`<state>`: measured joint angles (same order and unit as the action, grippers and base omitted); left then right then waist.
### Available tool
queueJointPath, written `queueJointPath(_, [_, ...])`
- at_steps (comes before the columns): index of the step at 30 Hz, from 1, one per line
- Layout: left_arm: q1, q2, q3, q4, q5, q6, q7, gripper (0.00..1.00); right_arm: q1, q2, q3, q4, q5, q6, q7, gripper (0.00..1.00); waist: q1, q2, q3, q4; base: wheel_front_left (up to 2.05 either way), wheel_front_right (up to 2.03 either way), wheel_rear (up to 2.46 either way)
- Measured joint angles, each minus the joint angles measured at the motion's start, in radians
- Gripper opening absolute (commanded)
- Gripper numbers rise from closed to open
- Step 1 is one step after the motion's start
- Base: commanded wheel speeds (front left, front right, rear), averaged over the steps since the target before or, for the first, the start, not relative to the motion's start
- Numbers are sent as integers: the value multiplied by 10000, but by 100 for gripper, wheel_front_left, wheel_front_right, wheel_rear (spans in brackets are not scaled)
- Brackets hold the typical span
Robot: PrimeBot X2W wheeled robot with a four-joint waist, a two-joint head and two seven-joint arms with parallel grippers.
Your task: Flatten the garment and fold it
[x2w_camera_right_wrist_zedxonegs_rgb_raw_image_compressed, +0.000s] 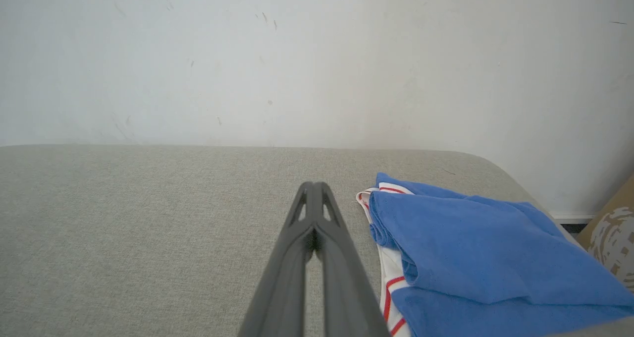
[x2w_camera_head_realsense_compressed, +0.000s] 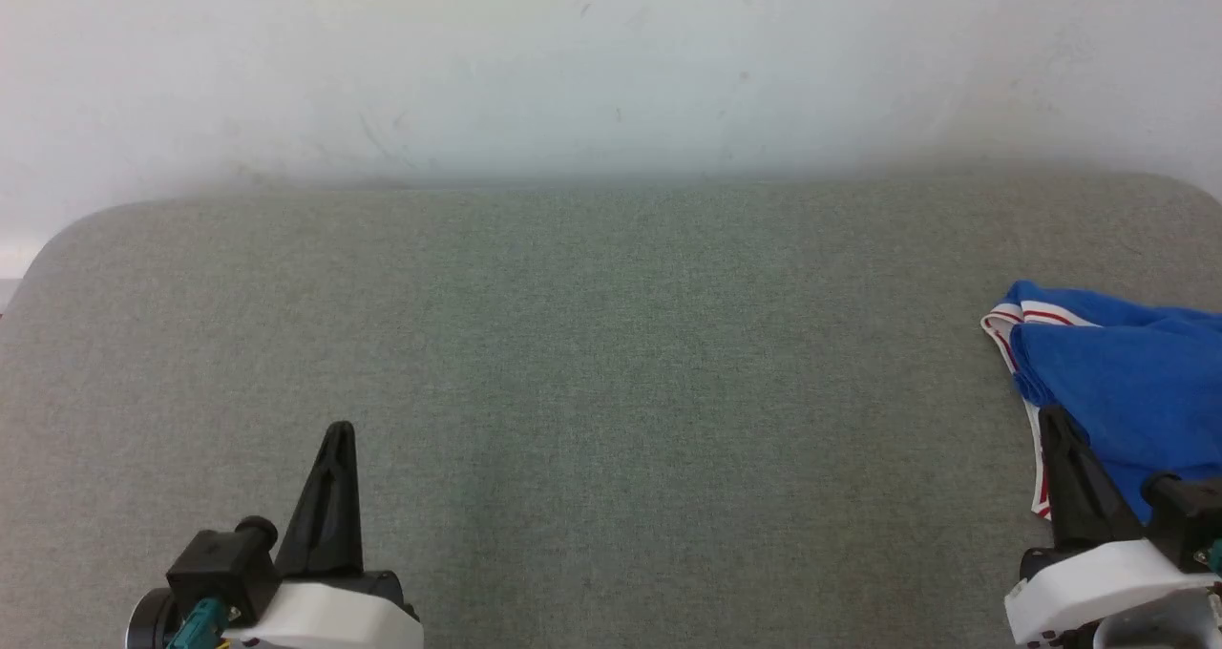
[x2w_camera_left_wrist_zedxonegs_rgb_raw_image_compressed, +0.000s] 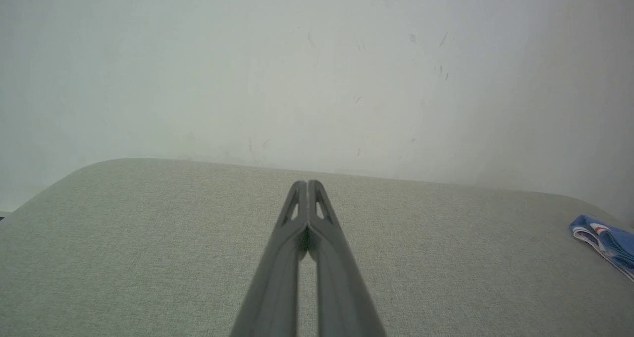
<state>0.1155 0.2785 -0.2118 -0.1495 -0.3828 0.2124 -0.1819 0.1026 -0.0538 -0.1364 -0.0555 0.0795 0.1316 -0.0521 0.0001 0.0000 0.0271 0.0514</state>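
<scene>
Surface: one grey padded top (x2w_camera_head_realsense_compressed: 611, 391), white wall (x2w_camera_head_realsense_compressed: 611, 57) behind.
Shirt (x2w_camera_head_realsense_compressed: 1127, 391): one, blue, bunched, right edge.
Left gripper (x2w_camera_head_realsense_compressed: 339, 429): closed.
Right gripper (x2w_camera_head_realsense_compressed: 1050, 415): closed, beside shirt.

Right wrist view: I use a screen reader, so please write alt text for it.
A bunched royal-blue garment with red-and-white trim lies on a grey-green fabric surface, at the view's right beside the right tool, whose two dark fingers are shut. A pale, scuffed wall stands behind.

Surface: grey-green woven-fabric pad (x2w_camera_head_realsense_compressed: 573, 363), rounded corners.
On it: royal-blue jersey shirt (x2w_camera_head_realsense_compressed: 1127, 391) w/ red-white trim, loosely folded, at right edge.
</scene>
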Motion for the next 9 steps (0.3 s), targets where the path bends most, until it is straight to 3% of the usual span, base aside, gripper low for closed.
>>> queueJointPath(9, [-61,-244,201,136,357,-192,192,0,-139,0,130,56,-100,0,75,0,0,0,-28,-53,0,0,0])
